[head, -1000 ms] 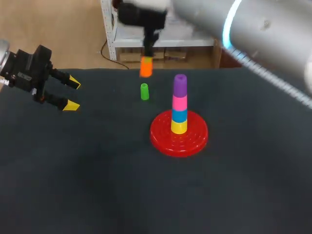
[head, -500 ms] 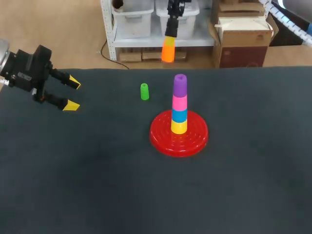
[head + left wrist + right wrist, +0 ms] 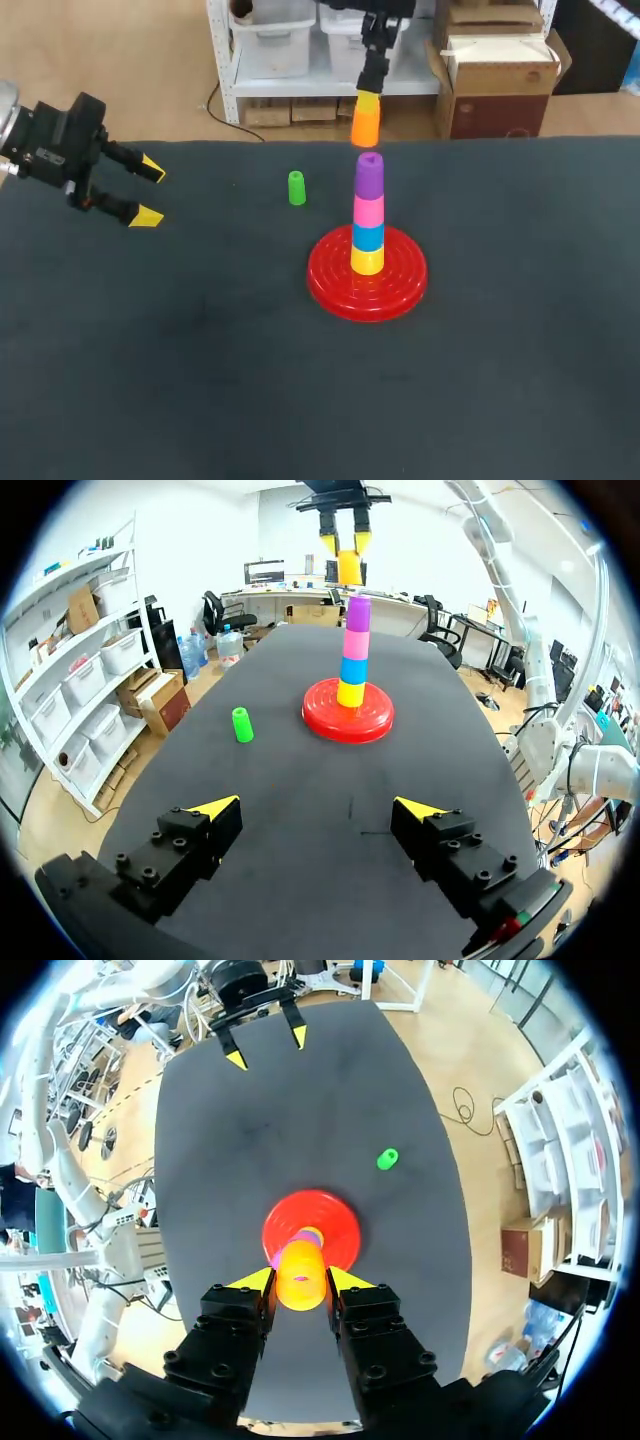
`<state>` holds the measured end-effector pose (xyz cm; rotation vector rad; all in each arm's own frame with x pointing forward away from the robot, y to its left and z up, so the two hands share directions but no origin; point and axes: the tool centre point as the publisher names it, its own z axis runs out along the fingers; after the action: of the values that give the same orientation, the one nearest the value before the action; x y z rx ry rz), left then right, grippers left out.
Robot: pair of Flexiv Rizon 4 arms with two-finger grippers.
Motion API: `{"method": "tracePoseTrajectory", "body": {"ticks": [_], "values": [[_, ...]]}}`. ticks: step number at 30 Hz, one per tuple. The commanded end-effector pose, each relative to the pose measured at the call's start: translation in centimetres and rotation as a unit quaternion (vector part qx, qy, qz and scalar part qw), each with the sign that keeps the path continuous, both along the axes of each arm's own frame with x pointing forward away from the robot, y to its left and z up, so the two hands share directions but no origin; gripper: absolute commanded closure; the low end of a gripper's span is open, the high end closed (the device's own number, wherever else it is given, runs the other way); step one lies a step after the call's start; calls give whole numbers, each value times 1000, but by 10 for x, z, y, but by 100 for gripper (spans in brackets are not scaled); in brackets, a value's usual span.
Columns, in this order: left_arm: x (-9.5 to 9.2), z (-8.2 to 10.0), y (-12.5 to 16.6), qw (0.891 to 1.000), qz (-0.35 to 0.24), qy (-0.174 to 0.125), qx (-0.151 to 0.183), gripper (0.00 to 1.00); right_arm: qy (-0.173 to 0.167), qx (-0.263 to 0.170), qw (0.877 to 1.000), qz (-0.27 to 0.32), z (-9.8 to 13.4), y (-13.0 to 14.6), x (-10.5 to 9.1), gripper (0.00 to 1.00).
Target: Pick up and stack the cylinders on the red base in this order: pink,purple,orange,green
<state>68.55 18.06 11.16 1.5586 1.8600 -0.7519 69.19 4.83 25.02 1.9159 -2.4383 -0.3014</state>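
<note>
The red base (image 3: 367, 279) carries a stack of yellow, blue, pink and purple cylinders, the purple cylinder (image 3: 369, 175) on top. My right gripper (image 3: 368, 95) hangs just above that stack, shut on the orange cylinder (image 3: 366, 121). In the right wrist view the orange cylinder (image 3: 301, 1277) sits between the yellow fingertips, right over the red base (image 3: 335, 1220). The green cylinder (image 3: 296, 187) stands upright on the table, left of the base. My left gripper (image 3: 147, 192) is open at the table's left, holding nothing; its wrist view shows the stack (image 3: 351, 652) and the green cylinder (image 3: 241, 724) ahead.
The dark table (image 3: 300, 380) holds only the base, its stack and the green cylinder. My left gripper (image 3: 264, 1046) shows across the table in the right wrist view.
My right gripper has carried the orange cylinder rightward, from beside the green cylinder to above the stack. The left arm has not moved.
</note>
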Motion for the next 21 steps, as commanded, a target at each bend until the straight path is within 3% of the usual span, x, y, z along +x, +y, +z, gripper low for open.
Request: {"method": "tracePoseTrajectory", "body": {"ticks": [1, 6, 15, 21], "values": [[-1, -1, 0, 1000, 1, -3, -1, 0, -77, -8, 997, -11, -7, -4, -11, 100], [-1, -1, 0, 1000, 1, -3, -1, 0, -68, -28, 997, -12, -16, -7, -10, 100], [-1, -1, 0, 1000, 1, -3, -1, 0, -55, -25, 998, -10, -21, -7, -3, 100], [-1, -1, 0, 1000, 1, -3, -1, 0, -47, -23, 999, -13, -21, -8, -11, 100]]}}
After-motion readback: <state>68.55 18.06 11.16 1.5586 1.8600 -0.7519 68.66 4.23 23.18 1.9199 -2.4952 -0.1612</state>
